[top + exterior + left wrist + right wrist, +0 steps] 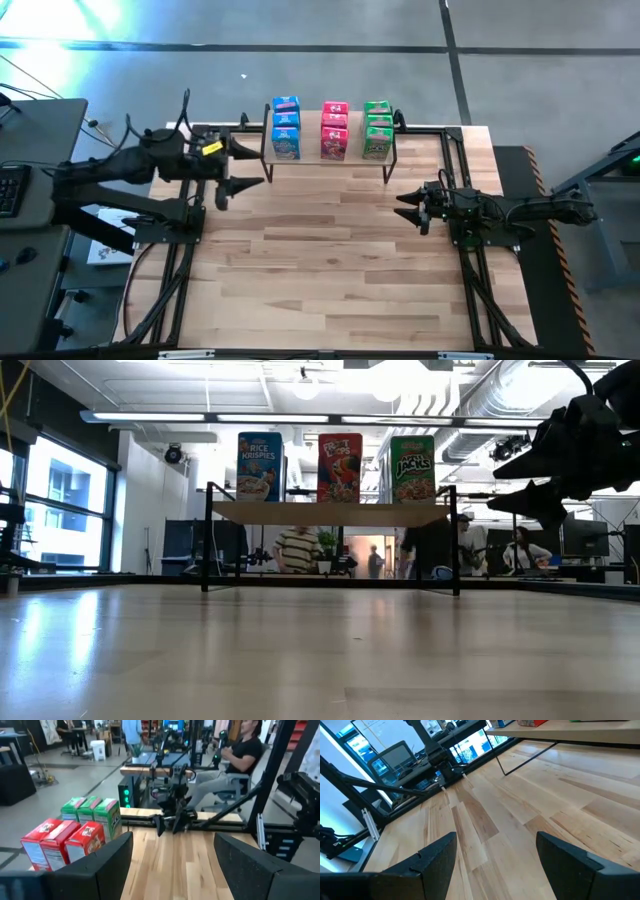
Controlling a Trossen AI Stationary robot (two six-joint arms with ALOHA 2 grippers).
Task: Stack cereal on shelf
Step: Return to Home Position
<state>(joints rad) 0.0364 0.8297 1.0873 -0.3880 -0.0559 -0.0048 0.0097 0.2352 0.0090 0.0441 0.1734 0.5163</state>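
The cereal boxes stand upright on their bases on the shelf (pixel 330 157), a light-wood board on black legs at the table's far edge. They form three rows: blue boxes (pixel 286 128) on the left, pink-red boxes (pixel 334 130) in the middle, green boxes (pixel 378 129) on the right. The low view shows the front blue (pixel 260 466), red (pixel 340 467) and green (pixel 413 469) box. My left gripper (pixel 243 168) hovers open just left of the shelf, holding nothing; its wrist view shows red (pixel 65 842) and green (pixel 92 815) boxes. My right gripper (pixel 407 206) is open near the table's right side.
Black frame rails run along the table's left, right and far edges. The plank tabletop (pixel 330 260) in front of the shelf is bare wood. People (pixel 297 550) sit and stand in the room beyond the table.
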